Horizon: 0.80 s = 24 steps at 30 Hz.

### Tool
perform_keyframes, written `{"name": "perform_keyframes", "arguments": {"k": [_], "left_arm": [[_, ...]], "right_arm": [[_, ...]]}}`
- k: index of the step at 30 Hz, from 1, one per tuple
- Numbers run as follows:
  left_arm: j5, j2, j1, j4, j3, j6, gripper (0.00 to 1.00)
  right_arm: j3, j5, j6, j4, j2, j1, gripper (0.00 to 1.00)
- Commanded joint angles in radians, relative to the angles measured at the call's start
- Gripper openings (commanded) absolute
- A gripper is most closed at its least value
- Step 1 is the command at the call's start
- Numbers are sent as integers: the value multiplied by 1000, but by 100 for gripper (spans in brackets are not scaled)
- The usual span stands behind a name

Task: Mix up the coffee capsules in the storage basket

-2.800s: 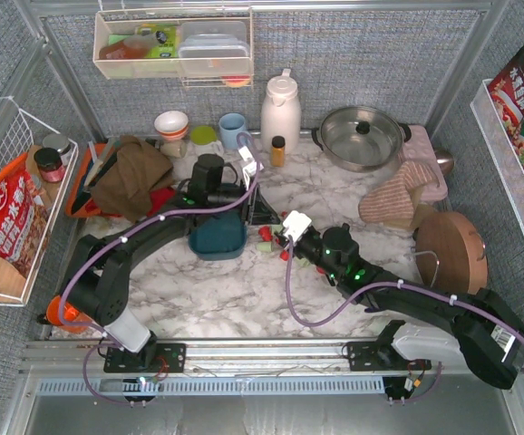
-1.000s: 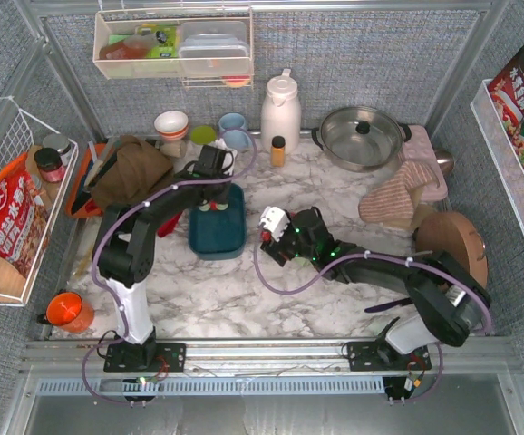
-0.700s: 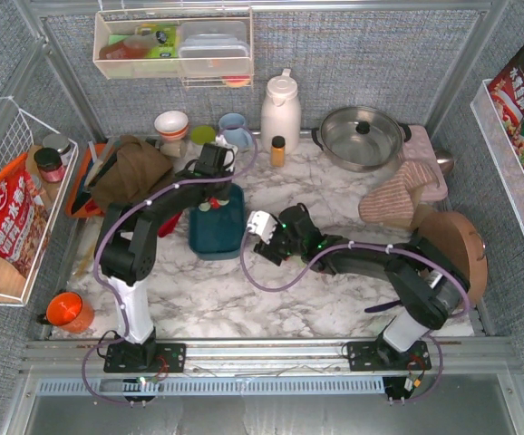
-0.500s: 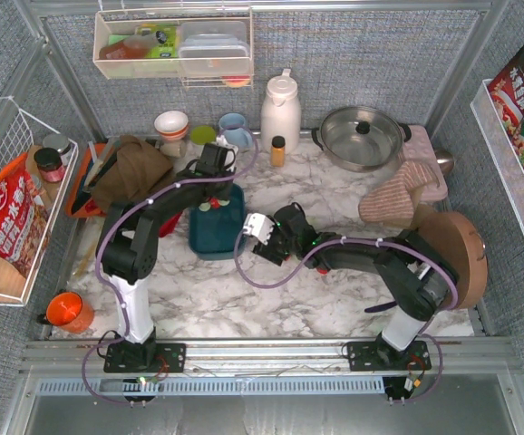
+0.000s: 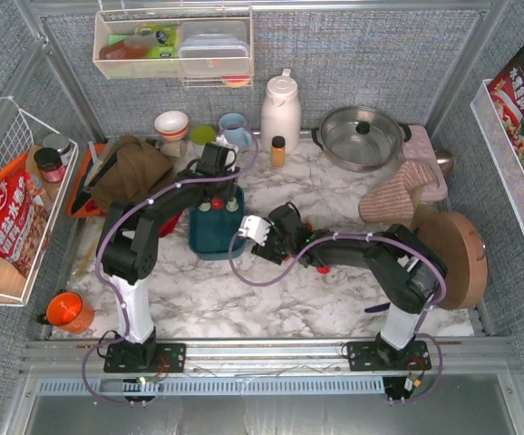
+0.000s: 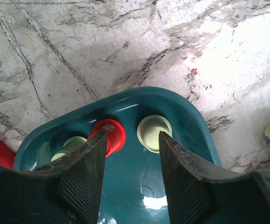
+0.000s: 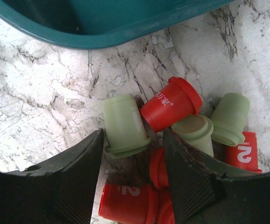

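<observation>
The dark teal storage basket (image 5: 209, 237) (image 6: 198, 126) lies left of centre on the marble table. In the left wrist view its floor holds a red coffee capsule (image 6: 108, 135) and pale green capsules (image 6: 153, 133). My left gripper (image 5: 215, 201) (image 6: 130, 170) hangs open just above them, with nothing between its fingers. A pile of red capsules (image 7: 172, 103) and green capsules (image 7: 124, 125) lies on the table beside the basket's rim (image 7: 102, 35). My right gripper (image 5: 264, 246) (image 7: 132, 137) is open low over the pile, its jaws astride one green capsule's flanged end.
Along the back stand a white thermos (image 5: 280, 111), a black-capped orange bottle (image 5: 278, 149), cups (image 5: 235, 131) and a steel pot (image 5: 362, 136). A brown cloth (image 5: 131, 172) lies left of the basket. An oven mitt (image 5: 402, 195) and a wooden board (image 5: 457, 254) are at the right.
My left gripper's jaws have widened over the basket and a red capsule now lies free inside. The right gripper has slid left to the pile by the basket, its jaws narrowing.
</observation>
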Motion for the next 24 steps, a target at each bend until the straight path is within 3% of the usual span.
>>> {"name": "perform_keyframes", "arguments": {"k": [1,10,15,16,17,24], "left_arm": [[-11,-4,-1,19,0,-10,58],[-38,-107,-7,-2,-11,-34,64],[15,-230,-29,-23,-39,-45,79],[44,-253,-35,-17,-57,-42,97],[78,-281,-40,-4,-78,-39,99],[239,-422,-120,199,-288,20,99]], "right_arm": [[9,0,-21,0,16,0,57],[-11,-49,-30,15,-7,0,36],[-100,-50,23,126,-97,0,29],[-120,-50,40,156,-120,0,28],[-144,-50,60,187,-145,0,28],[-323,2,208,474,-349,-11,27]]}}
